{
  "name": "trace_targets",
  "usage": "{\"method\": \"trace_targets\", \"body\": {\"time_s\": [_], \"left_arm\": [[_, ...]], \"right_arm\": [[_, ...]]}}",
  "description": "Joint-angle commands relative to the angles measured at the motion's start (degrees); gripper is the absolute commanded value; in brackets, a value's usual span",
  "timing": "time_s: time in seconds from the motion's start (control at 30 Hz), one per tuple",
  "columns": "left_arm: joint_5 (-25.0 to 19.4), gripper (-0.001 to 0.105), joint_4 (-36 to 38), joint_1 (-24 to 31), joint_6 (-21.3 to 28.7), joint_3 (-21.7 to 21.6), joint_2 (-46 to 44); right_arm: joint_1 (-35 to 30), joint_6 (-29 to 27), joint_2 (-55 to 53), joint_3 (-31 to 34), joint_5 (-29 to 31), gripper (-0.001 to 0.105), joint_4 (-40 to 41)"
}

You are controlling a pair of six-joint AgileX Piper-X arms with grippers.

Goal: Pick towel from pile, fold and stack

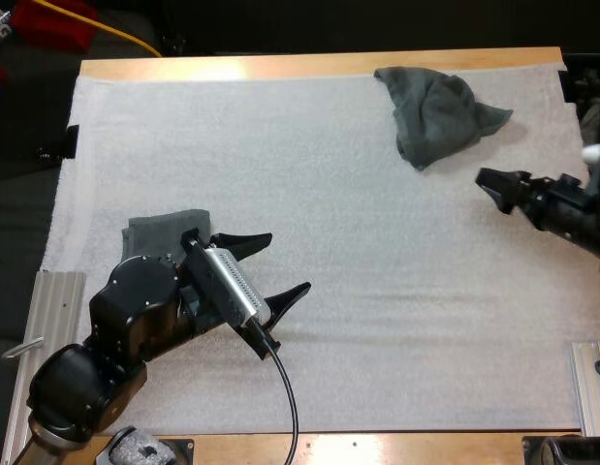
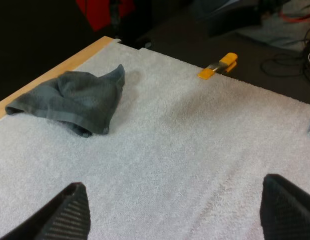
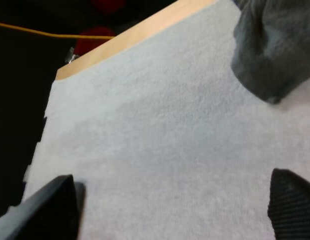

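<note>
Two robot arms are poised over a white mat (image 1: 329,320) with one towel waiting to be folded. The crumpled towel (image 1: 435,111) lies at the upper right of the high view, close to the far edge of the wooden table (image 1: 280,66). A folded towel (image 1: 159,231) sits at lower left, partly hidden behind the left arm. The left gripper (image 1: 270,263) hangs just beside it, its two black fingers spread wide and holding nothing. The right gripper (image 1: 493,189), at the right edge of the frame just below the crumpled towel, is likewise spread apart and empty, as its own wrist view shows.

The likeliest trouble is in the pick. A pinch on the thick middle of the heap could gather several layers and lift a wad that will not spread flat. A pinch on the thin corner pointing right could slip off. Because the heap lies so near the mat's far edge, a low approach might push it toward the bare wood. The left arm, on leaving, might also drag the folded towel out of shape.

The crumpled towel is dark grey-green and soft. It is slumped in a lumpy mound with its hems rolled under.
</note>
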Motion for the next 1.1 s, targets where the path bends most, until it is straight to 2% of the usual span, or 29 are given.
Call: {"method": "trace_targets", "body": {"time_s": [0.0, 0.03, 0.13, 0.23, 0.27, 0.4, 0.43, 0.6, 0.73, 1.03, 1.07], "left_arm": [[-0.34, 0.068, -0.79, -0.14, -0.16, -0.45, 0.17], [-0.34, 0.068, -0.79, -0.14, -0.16, -0.45, 0.17], [-0.34, 0.068, -0.69, -0.14, -0.16, -0.45, 0.17], [-0.34, 0.068, -0.67, -0.14, -0.16, -0.45, 0.17], [-0.46, 0.068, -0.1, -0.14, -0.16, -0.45, 0.17], [-0.46, 0.068, -0.12, -0.14, -0.3, -0.45, 0.17], [-0.46, 0.068, -0.12, -0.14, -0.33, -0.45, 0.17], [-0.46, 0.068, -0.05, -0.14, -0.33, -0.45, 0.17], [-0.46, 0.068, -0.05, -0.14, -0.33, -0.45, 0.17], [-0.46, 0.068, -0.05, -0.14, -0.33, -0.45, 0.17], [-0.46, 0.068, -0.05, -0.14, -0.33, -0.45, 0.17]], "right_arm": [[1.32, 1.11, 1.34, -0.43, -0.18, 0.075, -2.54], [2.24, 1.92, 2.51, -0.43, 0.36, 0.075, -3.82], [6.89, 7.87, 8.58, -0.43, 7.37, 0.075, -9.16], [8.41, 12.29, 12.34, -0.43, 9.91, 0.075, -13.57], [8.79, 19.21, 17.21, -0.43, 12.0, 0.075, -20.42], [8.79, 24.02, 21.75, -0.43, 13.46, 0.075, -25.84], [8.79, 28.34, 29.8, -1.83, 14.0, 0.075, -32.35], [8.79, 28.71, 37.72, -8.52, 14.08, 0.075, -32.34], [8.79, 35.73, 44.92, -13.81, 18.37, 0.073, -32.34], [8.79, 37.92, 54.96, -19.52, 19.54, 0.072, -32.49], [8.79, 37.99, 57.23, -21.18, 19.54, 0.062, -32.53]]}}
